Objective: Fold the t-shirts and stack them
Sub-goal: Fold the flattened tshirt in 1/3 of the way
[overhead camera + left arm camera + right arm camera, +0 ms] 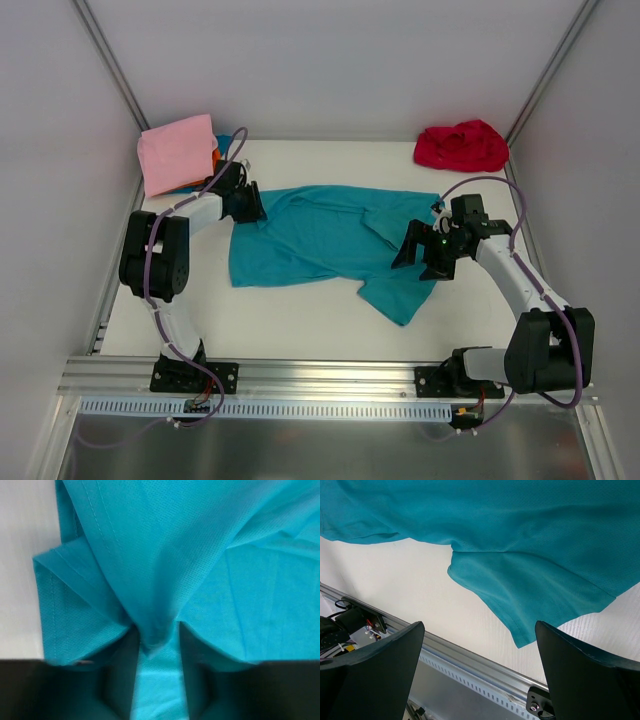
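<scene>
teal shirt (320, 235) lies long axis left-right across tabletop (300, 320). left gripper (249, 207) narrow, opening around fold at left end. right gripper (420, 260) wide, empty, over right end.

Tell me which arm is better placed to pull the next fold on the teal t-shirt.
Left arm: its jaws are opening around a bunched fold of the teal t-shirt at its left end. The right arm hangs over the shirt's right end, jaws wide open, gripping nothing.

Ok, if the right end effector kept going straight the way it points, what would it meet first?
Probably the teal t-shirt, its loose corner lying ahead of the right end effector; depth is unclear, so the white table might come first.
</scene>
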